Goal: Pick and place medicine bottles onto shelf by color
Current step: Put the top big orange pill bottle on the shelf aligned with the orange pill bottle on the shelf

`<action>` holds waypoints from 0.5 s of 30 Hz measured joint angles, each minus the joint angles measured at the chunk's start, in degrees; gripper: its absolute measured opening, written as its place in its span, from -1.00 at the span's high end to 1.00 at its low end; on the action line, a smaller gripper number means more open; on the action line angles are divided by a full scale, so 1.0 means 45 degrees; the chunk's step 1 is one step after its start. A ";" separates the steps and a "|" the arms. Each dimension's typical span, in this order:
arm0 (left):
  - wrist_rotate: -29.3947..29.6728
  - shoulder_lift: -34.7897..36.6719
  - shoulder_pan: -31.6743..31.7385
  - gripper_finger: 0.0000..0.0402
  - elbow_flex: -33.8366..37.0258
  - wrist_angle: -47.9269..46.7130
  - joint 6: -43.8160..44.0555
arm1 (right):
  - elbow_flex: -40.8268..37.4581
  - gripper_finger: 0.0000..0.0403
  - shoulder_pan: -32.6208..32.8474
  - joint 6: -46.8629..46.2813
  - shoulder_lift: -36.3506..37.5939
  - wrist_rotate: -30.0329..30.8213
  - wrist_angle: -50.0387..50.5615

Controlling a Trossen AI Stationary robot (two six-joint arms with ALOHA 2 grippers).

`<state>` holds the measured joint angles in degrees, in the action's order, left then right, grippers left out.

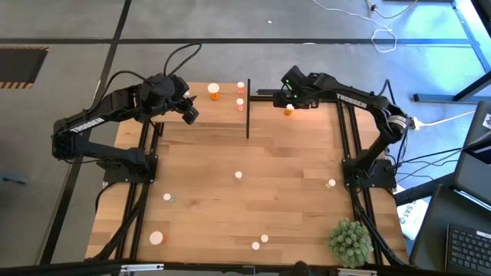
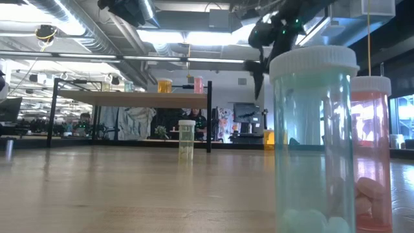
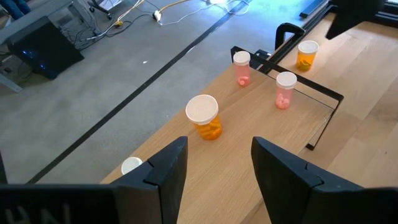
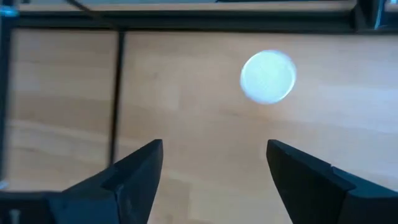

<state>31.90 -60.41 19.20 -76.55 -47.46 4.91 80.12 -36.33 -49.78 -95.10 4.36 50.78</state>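
The shelf (image 1: 203,115) stands at the table's far edge. On it stand an orange bottle (image 1: 214,93) and two pink bottles (image 1: 240,87) (image 1: 240,102); the left wrist view shows them as the orange bottle (image 3: 204,117) and the pink bottles (image 3: 242,68) (image 3: 285,90). My left gripper (image 1: 188,113) (image 3: 217,168) hovers open above the shelf, holding nothing. Right of the shelf, an orange bottle (image 1: 288,110) stands on the table, its white cap (image 4: 268,76) showing. My right gripper (image 1: 290,98) (image 4: 214,162) hangs open just above it, pointing steeply down.
Several more bottles stand scattered on the tabletop, among them one mid-table (image 1: 238,175), one at the right (image 1: 331,183), and a few near the front edge (image 1: 156,238) (image 1: 259,243). A spiky green plant ball (image 1: 350,241) sits at the near right corner. The shelf's black post (image 1: 248,107) rises beside the right gripper.
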 joint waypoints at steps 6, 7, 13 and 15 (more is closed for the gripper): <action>0.0000 0.0003 0.0000 0.14 0.0000 0.0000 0.0000 | 0.0000 -0.41 -0.0917 0.0919 -0.0762 0.0011 -0.0085; 0.0000 0.0003 0.0001 0.14 0.0000 0.0000 0.0000 | 0.0000 -0.41 -0.1036 0.1099 -0.0892 0.0014 -0.0089; 0.0000 0.0003 0.0000 0.14 0.0000 -0.0004 0.0000 | 0.0000 -0.41 -0.1403 0.1862 -0.1646 0.0018 -0.0221; 0.0000 0.0003 0.0000 0.14 0.0000 0.0000 0.0000 | 0.0000 -0.41 -0.1445 0.1895 -0.1845 0.0014 -0.0510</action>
<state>31.90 -60.40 19.20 -76.55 -47.46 4.91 80.12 -42.83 -41.26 -103.40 4.43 48.49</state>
